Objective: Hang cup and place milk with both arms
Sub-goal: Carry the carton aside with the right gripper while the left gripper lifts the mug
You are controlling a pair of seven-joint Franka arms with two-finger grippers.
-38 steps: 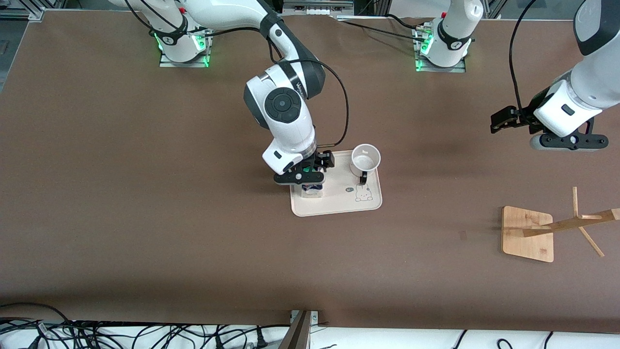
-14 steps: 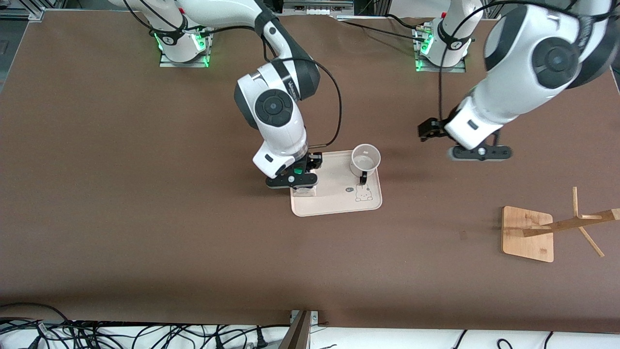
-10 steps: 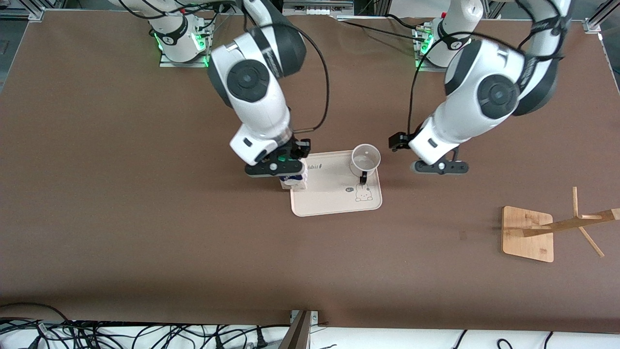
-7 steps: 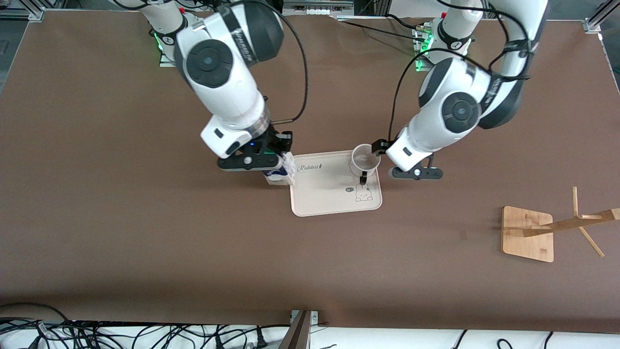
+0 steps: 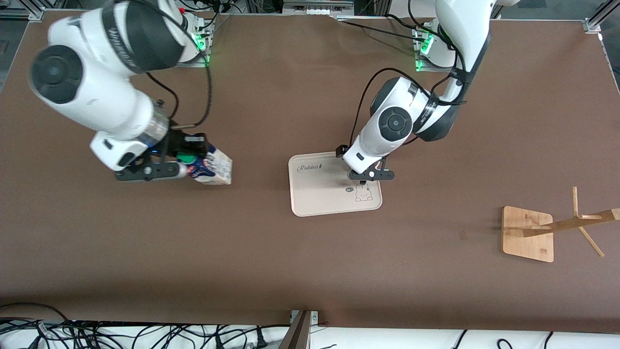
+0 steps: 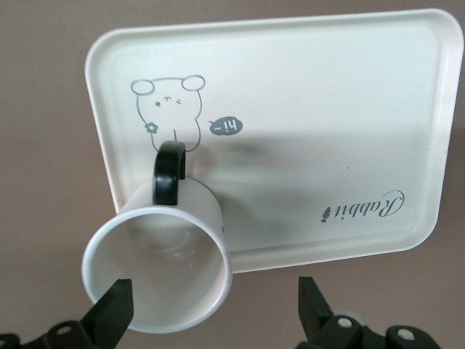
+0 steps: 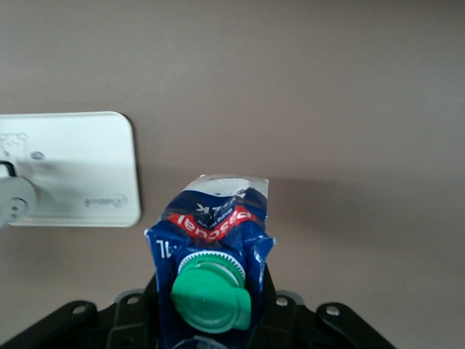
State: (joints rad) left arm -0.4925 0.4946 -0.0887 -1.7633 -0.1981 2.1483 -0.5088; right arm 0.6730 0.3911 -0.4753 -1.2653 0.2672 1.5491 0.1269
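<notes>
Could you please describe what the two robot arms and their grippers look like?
Both arms are glossy white with dark grey joint bands, round dark caps and black looping cables. The right gripper and left gripper are black two-finger units.

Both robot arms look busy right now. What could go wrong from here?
The right claw grips the blue-topped milk carton only by its top, tilted over the brown table, so it might slip out. The left claw hangs open above the white mug on the cream tray; closing badly could tip it.
</notes>
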